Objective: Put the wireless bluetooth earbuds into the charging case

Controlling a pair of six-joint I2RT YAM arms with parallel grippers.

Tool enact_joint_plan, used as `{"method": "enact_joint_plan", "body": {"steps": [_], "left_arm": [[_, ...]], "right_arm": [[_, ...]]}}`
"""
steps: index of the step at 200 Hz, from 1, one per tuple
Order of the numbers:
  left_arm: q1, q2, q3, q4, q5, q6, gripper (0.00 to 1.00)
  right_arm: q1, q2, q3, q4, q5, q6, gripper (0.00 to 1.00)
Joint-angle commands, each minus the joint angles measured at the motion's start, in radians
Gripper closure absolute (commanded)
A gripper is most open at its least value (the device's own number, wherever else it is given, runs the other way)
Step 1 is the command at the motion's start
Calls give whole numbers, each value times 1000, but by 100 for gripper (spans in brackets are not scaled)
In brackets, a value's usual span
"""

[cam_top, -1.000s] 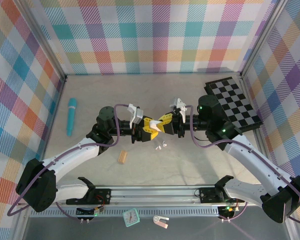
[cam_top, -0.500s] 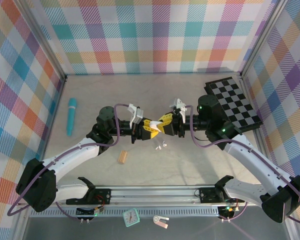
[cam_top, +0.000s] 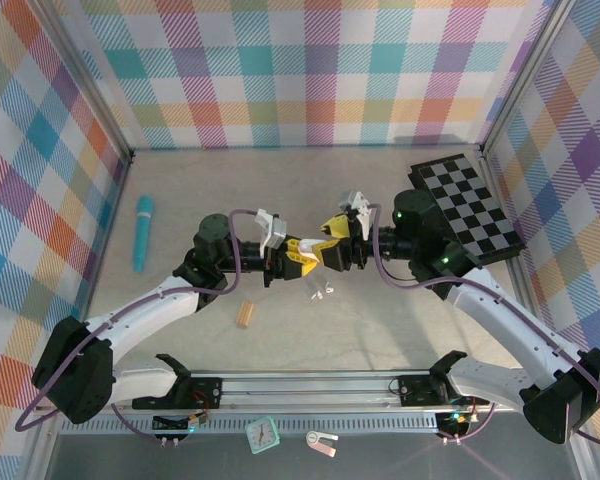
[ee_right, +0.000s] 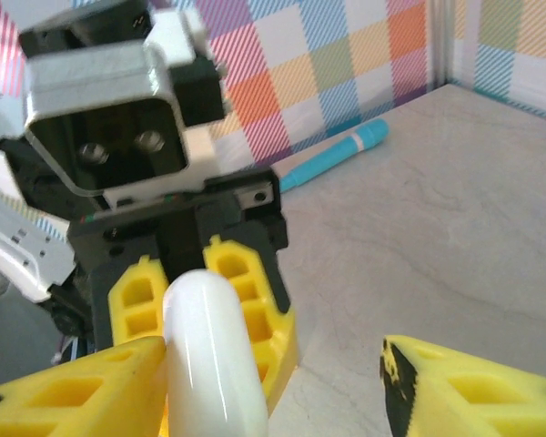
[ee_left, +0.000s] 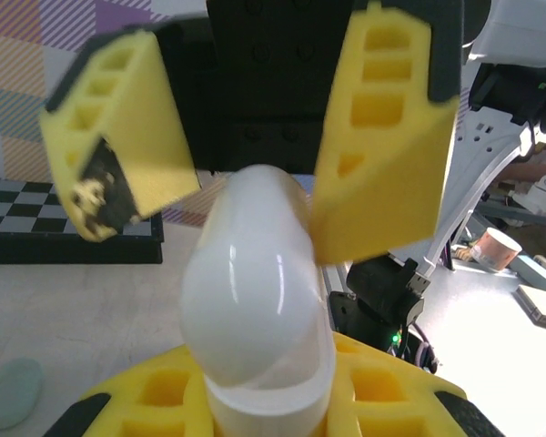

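**Top view**
- Meeting point: the left fingers [cam_top: 298, 252] come in from the left. They meet the right fingers [cam_top: 333, 222] head-on above the middle of the worktop [cam_top: 310, 185]. What sits between them is too small to tell here.
- Task's thing: the earbuds [cam_top: 321, 292] are two tiny white pieces on the worktop, just near of the meeting fingers and apart from both.
- Near left of them: a tan block [cam_top: 244, 314].
- Far left: a teal pen [cam_top: 142, 232] lies close to the left wall.
- Far right: a checkered board [cam_top: 470, 205], partly covered by the right arm.
- Near rail [cam_top: 310, 385]: a small teal clock [cam_top: 264, 434] and a white-and-pink piece [cam_top: 321, 443] lie just near of it.

**Left wrist view**
- Left grip: the left fingers are clenched on the lower end of a white rounded case [ee_left: 255, 291], which stands up between them.
- Right grip: the right fingers are released and spread to either side of the case's top, one just beside it and the other apart.
- In the way: the right fingers and their black body block most of what lies beyond.
- Around: the checkered board lies behind, and a pale green oval [ee_left: 9, 391] lies on the worktop.

**Right wrist view**
- Case: it is grasped by the left fingers and sits beside one right finger, with the other right finger well apart across a wide gap.
- Beyond: the teal pen lies on the worktop near the checked wall.
- In the way: the left arm's black-and-white wrist covers the left part.
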Motion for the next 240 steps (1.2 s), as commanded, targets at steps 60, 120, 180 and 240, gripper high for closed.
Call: {"method": "enact_joint_plan", "body": {"steps": [60, 120, 180, 240], "left_arm": [[-1, 3, -98, 120, -127, 124, 93], [69, 53, -207, 300, -287, 104, 93], [175, 104, -310, 515, -381, 13, 93], [238, 77, -329, 519, -379, 15, 93]], "right_arm": [[-16, -57, 1, 117, 14, 121, 20], [-48, -50, -55, -52, 403, 347, 21], [-56, 160, -92, -148, 360, 546, 26], [46, 415, -120, -89, 264, 761, 33]]}}
